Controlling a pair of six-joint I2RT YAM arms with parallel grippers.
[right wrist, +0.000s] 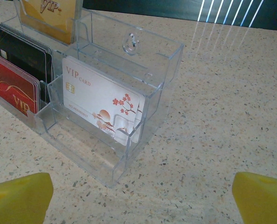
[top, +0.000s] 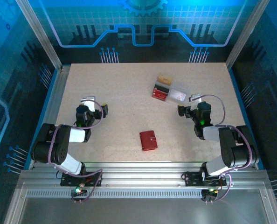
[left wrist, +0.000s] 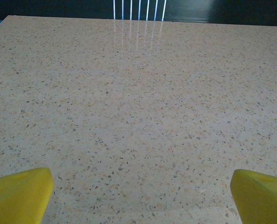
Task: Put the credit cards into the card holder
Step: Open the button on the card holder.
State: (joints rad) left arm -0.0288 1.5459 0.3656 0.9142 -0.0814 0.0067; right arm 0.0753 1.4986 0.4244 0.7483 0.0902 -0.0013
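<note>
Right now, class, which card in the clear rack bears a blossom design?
The white card, the only pale one, beside the red cards; black cards and gold card stand behind.

Overhead camera looking down on table (top: pixel 120 93), wrist cameras low, forward-facing (same table)

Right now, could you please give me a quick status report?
Left claw open, right claw open. Credit cards in clear box. Card holder closed, nothing blocking.
</note>
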